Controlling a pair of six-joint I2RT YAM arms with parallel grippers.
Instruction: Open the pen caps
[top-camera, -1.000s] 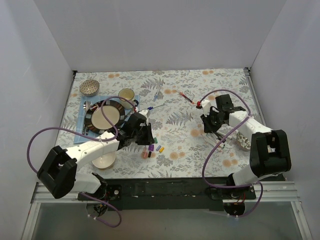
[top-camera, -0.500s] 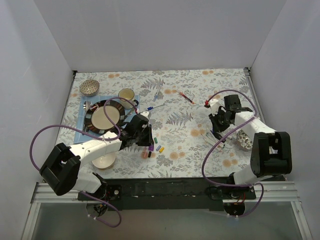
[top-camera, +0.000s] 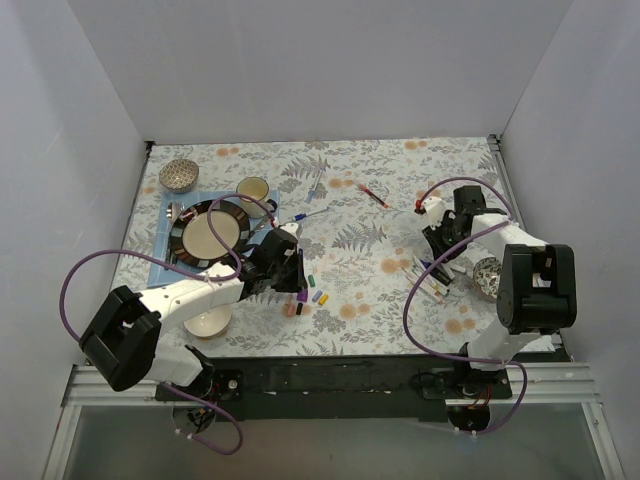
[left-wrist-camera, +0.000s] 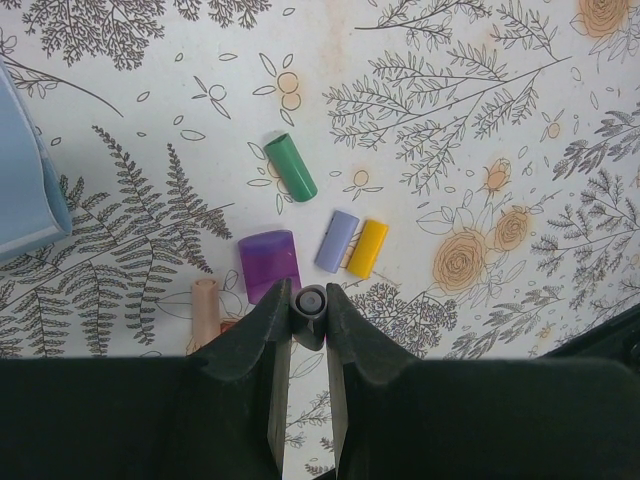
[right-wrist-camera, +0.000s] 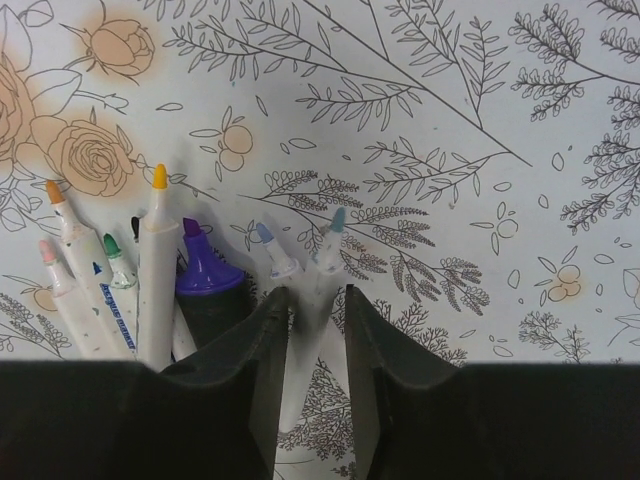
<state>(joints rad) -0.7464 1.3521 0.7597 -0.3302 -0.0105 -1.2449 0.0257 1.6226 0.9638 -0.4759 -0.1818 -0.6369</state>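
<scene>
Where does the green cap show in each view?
Top external: green cap just left of centre, a little below the middle.
Left wrist: green cap upper middle, tilted.
Right wrist: not in it.
Landmark: yellow cap, lower right of it in both.

A plate lies on a mat at the left of the worktop, with a far bowl behind it, a cup to its far right and a near bowl before it. Loose caps lie near the middle, just beside the left hand, which pinches one cap. Pens lie side by side at the right under the right hand, with a right-hand bowl beside them.
</scene>
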